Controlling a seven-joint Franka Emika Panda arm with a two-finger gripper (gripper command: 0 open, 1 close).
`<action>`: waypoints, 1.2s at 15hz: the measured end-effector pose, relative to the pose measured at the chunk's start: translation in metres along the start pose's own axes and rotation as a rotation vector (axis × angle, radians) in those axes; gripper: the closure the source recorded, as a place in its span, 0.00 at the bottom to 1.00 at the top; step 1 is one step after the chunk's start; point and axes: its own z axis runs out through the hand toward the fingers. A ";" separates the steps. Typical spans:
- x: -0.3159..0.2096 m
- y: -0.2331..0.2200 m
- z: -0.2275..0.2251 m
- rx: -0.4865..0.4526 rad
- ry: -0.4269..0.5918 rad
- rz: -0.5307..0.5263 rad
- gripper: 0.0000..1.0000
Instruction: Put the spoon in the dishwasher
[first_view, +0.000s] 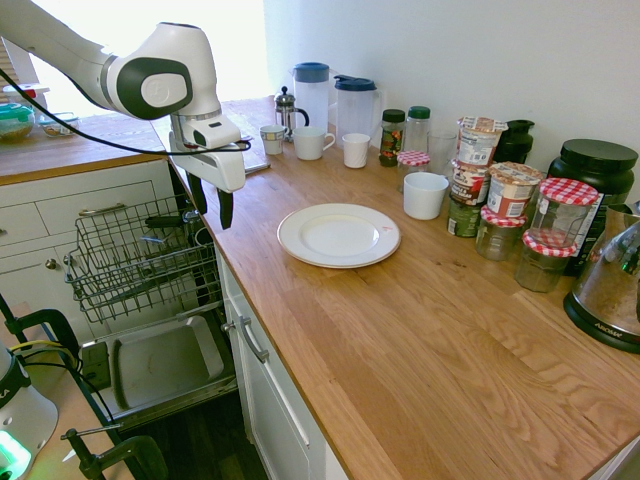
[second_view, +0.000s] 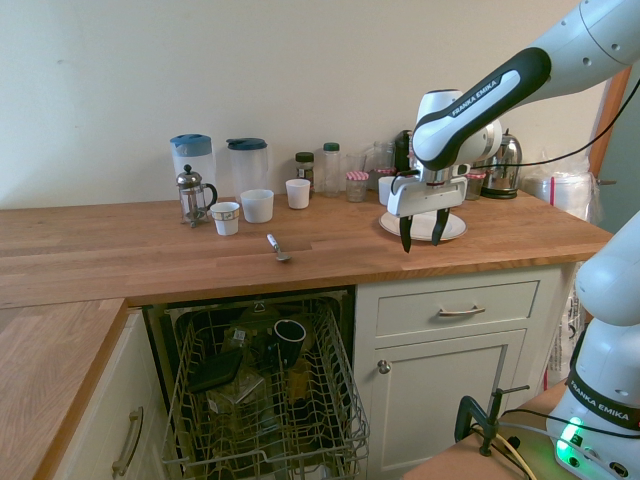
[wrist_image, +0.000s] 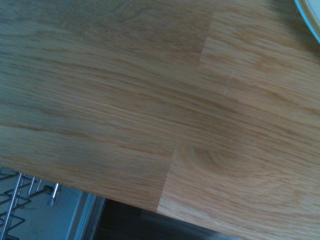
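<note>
Hiding behind the arm in one view, spoon (second_view: 277, 247); jaws apart, empty.

The first exterior camera looked down along the wooden counter (first_view: 420, 340) from its near end. The second faced the wall across the counter (second_view: 150, 245), level with the open dishwasher (second_view: 265, 400). Both took in the white plate (first_view: 338, 235). The wrist camera hung close above bare wood (wrist_image: 150, 110) at the counter's edge.
</note>
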 end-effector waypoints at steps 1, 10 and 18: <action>0.000 0.000 0.000 0.000 0.000 0.000 0.00; -0.052 -0.087 -0.069 0.053 0.062 0.020 0.00; -0.058 -0.236 -0.066 0.087 0.076 -0.032 0.00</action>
